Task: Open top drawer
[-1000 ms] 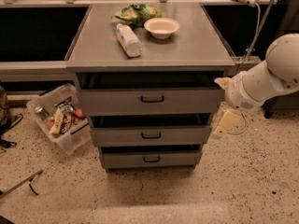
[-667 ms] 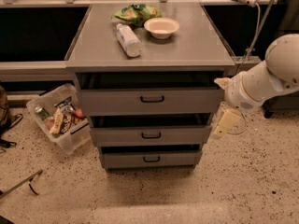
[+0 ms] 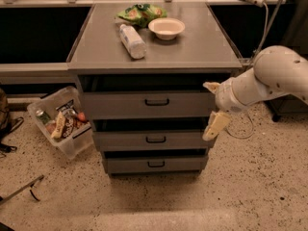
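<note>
Currently the top drawer (image 3: 120, 105) sits directly under the grey cabinet top (image 3: 96, 47), above two narrower drawers. Its long axis runs side to side across the view. Its flat front faces the camera, with the black pull handle (image 3: 157, 101) at centre and a dark gap above the front. The gripper (image 3: 212, 107) hangs just beside the drawer's right end, fingers (image 3: 216, 124) spread apart, grasping nothing. A bottle (image 3: 132, 41) lies on the cabinet top beside a bowl (image 3: 166, 28).

Workshop-like lab: metal drawer cabinet (image 3: 192, 49), gripper (image 3: 209, 110) beside it.
</note>
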`<state>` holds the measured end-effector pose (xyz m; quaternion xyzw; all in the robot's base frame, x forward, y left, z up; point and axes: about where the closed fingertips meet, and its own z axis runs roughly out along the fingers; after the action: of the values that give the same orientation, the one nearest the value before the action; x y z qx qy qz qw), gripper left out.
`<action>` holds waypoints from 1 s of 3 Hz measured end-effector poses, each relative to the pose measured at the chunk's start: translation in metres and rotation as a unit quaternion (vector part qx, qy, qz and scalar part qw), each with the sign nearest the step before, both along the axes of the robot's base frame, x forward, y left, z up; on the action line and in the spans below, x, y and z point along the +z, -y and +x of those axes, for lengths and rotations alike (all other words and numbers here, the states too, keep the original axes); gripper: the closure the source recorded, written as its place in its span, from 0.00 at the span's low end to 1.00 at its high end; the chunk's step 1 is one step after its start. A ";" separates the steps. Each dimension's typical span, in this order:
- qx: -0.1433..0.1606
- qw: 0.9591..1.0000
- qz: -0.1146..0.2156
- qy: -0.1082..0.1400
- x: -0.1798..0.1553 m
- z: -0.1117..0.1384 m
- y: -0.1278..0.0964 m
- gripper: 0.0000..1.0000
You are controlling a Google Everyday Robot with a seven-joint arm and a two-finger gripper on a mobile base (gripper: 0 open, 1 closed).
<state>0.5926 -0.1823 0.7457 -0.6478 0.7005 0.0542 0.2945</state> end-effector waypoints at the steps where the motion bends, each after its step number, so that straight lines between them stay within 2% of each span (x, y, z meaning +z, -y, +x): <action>1: 0.029 0.999 0.019 0.001 -0.031 0.042 -0.015 0.00; 2: 0.039 0.999 0.022 0.006 -0.058 0.078 -0.026 0.00; 3: 0.026 1.000 -0.001 0.007 -0.079 0.100 -0.030 0.00</action>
<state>0.6923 -0.1524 0.6666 -0.6664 0.6812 0.0568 0.2978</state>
